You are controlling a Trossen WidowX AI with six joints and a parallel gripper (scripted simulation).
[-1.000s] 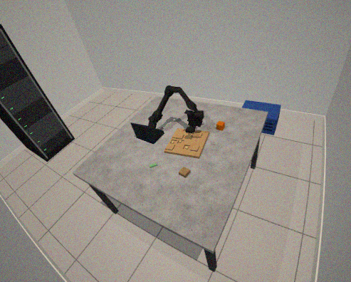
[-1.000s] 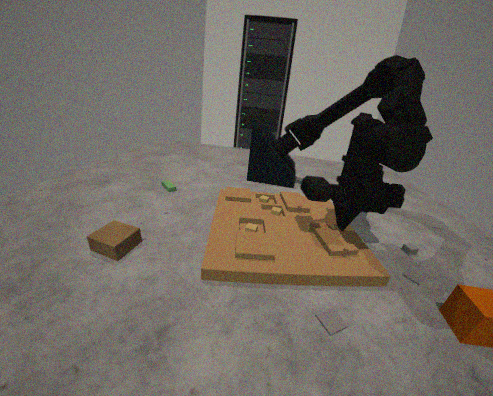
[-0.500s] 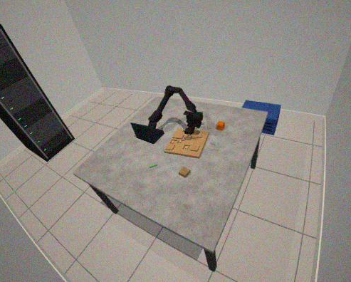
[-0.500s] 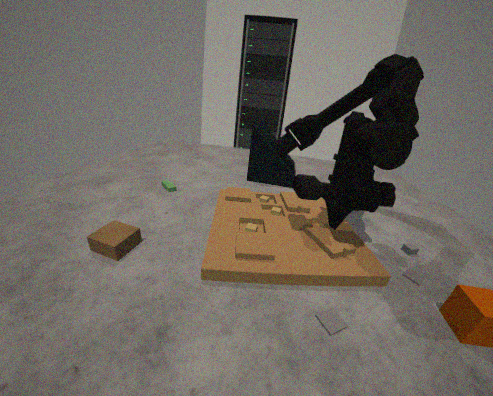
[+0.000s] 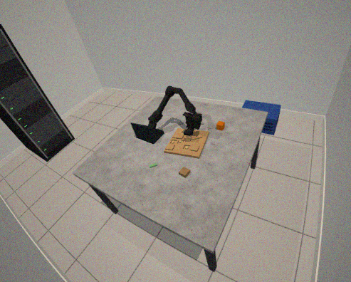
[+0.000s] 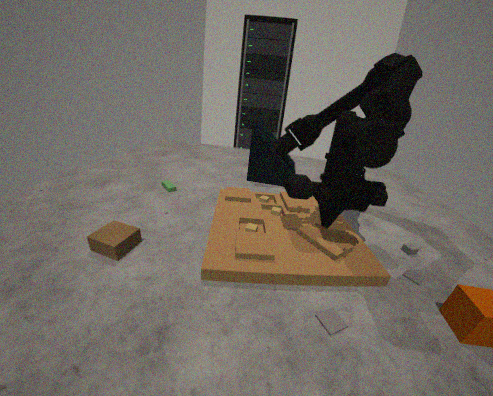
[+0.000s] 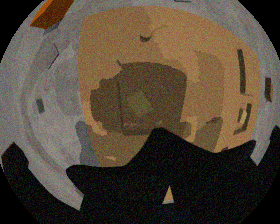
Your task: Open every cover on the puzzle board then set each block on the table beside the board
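Grey worktop (image 5: 186, 210) carries the tan puzzle board (image 6: 262, 267), lying flat near the arm's black base (image 5: 144, 133); arm (image 5: 176, 93) arches up from the base and bends down over the board's far right corner.

Hand (image 6: 328, 222) is low over the board, tip down at or just above a shadowed recess on the board's right side, next to a long cover (image 6: 321, 242) lying diagonally, skewed vs. the board's edges; fingers closed tight, nothing gripped; contact w/ the cover can't be told from exterior view. Wrist view looks straight down on a dark, roughly square well (image 7: 140, 103) in the board (image 7: 111, 36), black hand body filling the lower part of the view.

Nearer the board's middle, a square well w/ a small pale block (image 6: 252, 227) inside it, its flat cover (image 6: 254, 248) sitting just in front of the well; two more small pale blocks (image 6: 265, 198) (image 6: 276, 210) show in wells toward the far edge.

Off the board: brown block (image 6: 114, 239) on the worktop well left of it; small green piece (image 6: 168, 186) further back left; orange cube (image 6: 477, 314) on the right, well apart from the board.

Background: dark rack (image 6: 246, 30) against the wall; blue crate (image 5: 268, 110) on the floor beyond the worktop.
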